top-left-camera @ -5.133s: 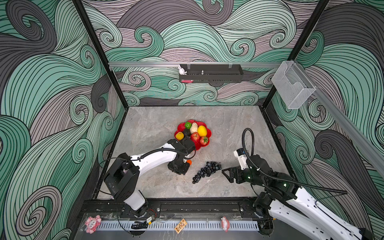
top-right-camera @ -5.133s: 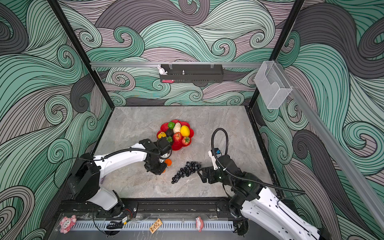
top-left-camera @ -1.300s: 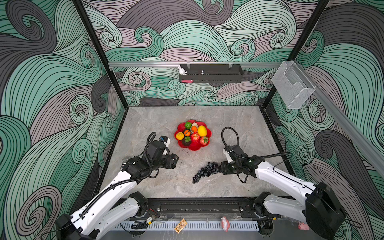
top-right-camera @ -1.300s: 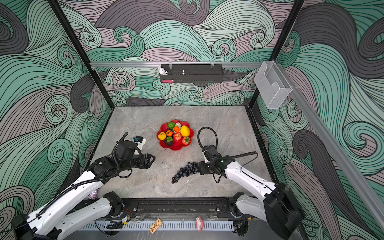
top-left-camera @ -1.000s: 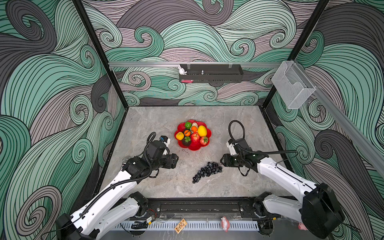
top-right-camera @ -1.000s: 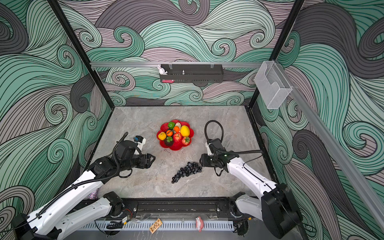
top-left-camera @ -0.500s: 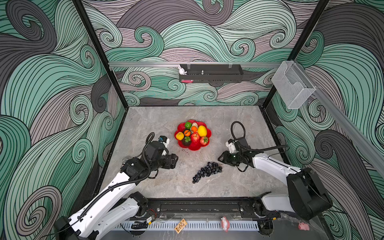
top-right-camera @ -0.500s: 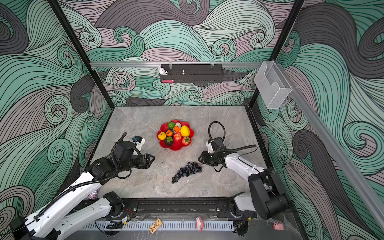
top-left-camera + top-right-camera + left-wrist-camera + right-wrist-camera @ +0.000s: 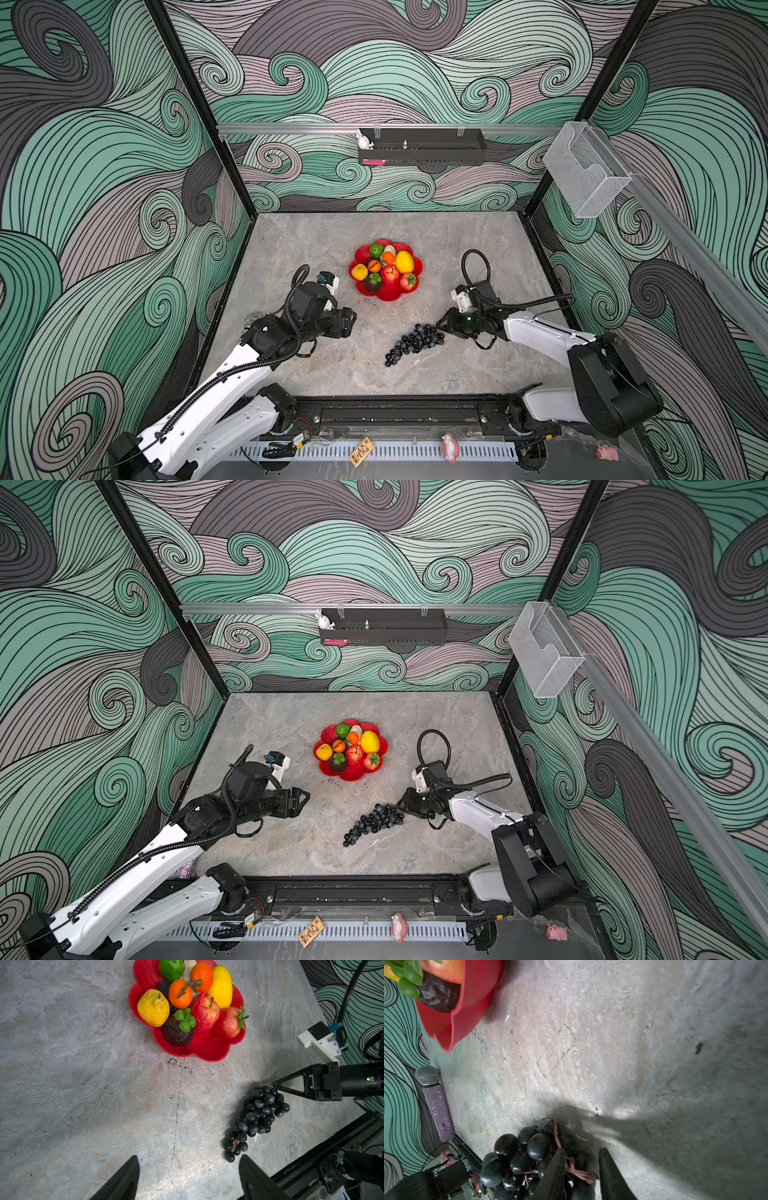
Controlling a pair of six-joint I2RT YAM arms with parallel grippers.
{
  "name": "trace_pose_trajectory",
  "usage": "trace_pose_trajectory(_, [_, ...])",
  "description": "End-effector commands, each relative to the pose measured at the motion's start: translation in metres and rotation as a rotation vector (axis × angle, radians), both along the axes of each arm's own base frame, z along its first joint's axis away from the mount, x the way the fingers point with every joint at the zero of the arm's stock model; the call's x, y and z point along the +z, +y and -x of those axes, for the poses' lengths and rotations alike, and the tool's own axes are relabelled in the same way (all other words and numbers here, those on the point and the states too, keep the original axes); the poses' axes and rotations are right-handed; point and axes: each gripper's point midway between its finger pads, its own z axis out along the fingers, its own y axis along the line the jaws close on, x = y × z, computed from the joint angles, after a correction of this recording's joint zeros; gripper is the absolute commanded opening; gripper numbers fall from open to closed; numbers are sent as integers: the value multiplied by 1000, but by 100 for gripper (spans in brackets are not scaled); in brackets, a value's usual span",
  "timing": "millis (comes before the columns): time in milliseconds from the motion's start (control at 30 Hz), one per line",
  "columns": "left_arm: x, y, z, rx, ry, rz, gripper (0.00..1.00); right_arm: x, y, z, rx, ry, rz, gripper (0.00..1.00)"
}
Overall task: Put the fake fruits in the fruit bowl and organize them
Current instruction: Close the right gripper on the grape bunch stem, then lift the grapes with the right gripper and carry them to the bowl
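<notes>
Grape bunch unmoved; right tool has narrowed around its stem, grip unclear; left tool has spread.

Open tabletop separates the grape bunch from the crowded fruit bowl, with bare near lobes.

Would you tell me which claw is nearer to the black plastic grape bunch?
Right. The right claw is at the stem end of the black plastic grape bunch; the left claw stands well apart from it.
</notes>
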Motion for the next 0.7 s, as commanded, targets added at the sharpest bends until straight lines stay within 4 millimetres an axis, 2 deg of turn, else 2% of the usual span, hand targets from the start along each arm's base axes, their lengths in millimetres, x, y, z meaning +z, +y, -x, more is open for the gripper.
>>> trace_pose_trajectory(0, [3,3,0,4,-11,-12,77,-1,3,1,6,8,-22,26])
trace_pose_trajectory(233, [3,3,1,6,-13,-11,77,1,3,1,3,2,-27,14])
trace_pose_trajectory(333, [2,4,1,6,-11,-12,77,8,4,0,5,-16,-34,3])
trace_pose_trajectory(400, [3,4,1,9,-13,-12,77,15,4,-1,8,-34,-36,0])
trace_pose_trajectory(567, [10,10,2,18,-36,-26,78,51,6,-6,26,-120,-29,0])
trace_pose_trajectory(667, [23,18,4,16,-63,-66,79,76,11,-7,55,-171,-20,0])
